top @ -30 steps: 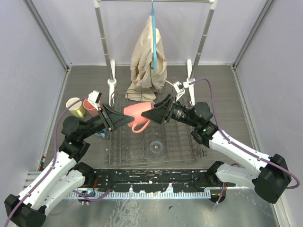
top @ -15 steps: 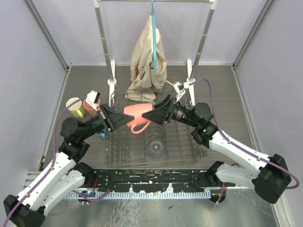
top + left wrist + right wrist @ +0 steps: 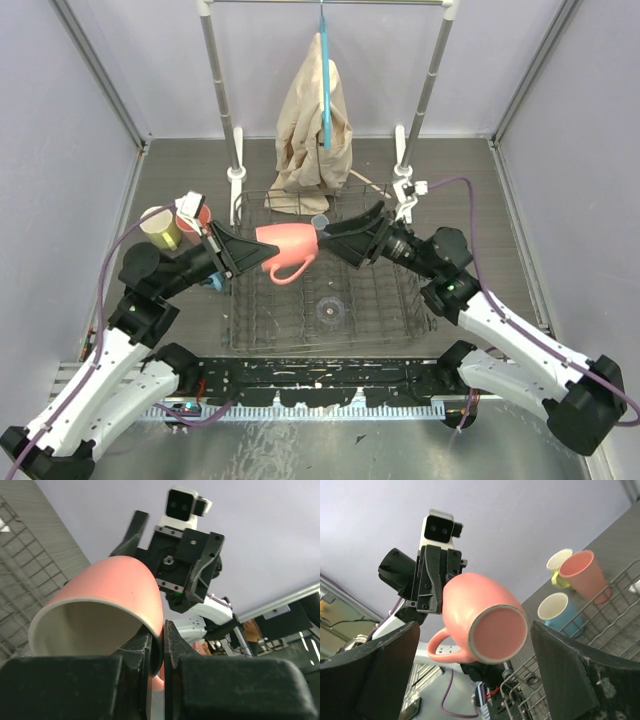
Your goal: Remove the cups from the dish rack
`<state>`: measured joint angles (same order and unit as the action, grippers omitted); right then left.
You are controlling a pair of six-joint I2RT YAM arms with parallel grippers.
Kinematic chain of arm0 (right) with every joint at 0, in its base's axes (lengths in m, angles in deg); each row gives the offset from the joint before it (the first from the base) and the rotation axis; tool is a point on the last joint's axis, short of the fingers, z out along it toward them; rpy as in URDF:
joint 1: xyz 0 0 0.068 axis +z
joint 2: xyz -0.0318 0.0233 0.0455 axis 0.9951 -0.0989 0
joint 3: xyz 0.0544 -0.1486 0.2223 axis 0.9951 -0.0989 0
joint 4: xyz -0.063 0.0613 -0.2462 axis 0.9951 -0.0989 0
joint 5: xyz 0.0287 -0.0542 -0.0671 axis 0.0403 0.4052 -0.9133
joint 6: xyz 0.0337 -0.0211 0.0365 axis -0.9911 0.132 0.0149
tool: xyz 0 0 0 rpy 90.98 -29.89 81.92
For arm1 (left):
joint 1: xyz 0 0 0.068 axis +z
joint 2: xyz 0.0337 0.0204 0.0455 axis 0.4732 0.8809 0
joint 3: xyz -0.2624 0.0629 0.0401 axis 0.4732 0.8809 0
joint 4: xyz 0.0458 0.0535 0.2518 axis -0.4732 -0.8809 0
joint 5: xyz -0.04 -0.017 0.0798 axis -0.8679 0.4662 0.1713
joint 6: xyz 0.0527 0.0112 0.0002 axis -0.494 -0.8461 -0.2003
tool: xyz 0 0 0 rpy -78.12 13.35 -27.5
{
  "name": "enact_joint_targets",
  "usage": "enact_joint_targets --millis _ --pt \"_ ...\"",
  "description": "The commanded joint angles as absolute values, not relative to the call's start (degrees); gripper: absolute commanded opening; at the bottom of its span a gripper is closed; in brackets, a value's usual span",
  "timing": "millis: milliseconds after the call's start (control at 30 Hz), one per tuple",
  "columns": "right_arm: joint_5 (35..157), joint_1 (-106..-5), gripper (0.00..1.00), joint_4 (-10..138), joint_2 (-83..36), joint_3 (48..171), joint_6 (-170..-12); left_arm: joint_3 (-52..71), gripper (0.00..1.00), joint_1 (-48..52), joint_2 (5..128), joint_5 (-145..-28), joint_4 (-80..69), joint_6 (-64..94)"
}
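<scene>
Pinching the rim of the salmon-pink mug (image 3: 290,243) in the narrow-set left gripper (image 3: 159,639), sideways in the air above the dish rack (image 3: 402,318); gaping wide at the right gripper (image 3: 335,238), just clear of its base

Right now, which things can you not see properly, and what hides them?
- Top view: light blue mug, almost all under the left arm.
- Top view: clear glass in the dish rack, too faint to tell upright from upside down.
- Left wrist view: pink mug, near rim hidden behind the left gripper.
- Right wrist view: dish rack, cut off by the right edge.
</scene>
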<state>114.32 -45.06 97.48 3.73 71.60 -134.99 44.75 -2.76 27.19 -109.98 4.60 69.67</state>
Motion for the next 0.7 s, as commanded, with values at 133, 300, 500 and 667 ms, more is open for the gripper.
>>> enact_joint_targets --millis 133,300,500,667 --pt "111.6 -49.8 0.98 92.1 12.4 70.5 -130.0 26.9 0.00 -1.6 24.1 -95.7 -24.9 52.3" --pt "110.5 -50.4 0.98 86.1 15.6 70.7 -125.9 15.0 0.00 -1.6 28.3 -81.3 -41.4 48.5" --pt "108.5 -50.5 0.98 77.9 18.7 71.5 -120.5 1.9 0.00 -1.6 38.4 -63.4 -53.6 42.4" --pt "106.5 -50.6 0.98 72.7 20.9 71.8 -117.3 -6.5 0.00 -0.1 50.4 -57.6 -57.2 39.0"
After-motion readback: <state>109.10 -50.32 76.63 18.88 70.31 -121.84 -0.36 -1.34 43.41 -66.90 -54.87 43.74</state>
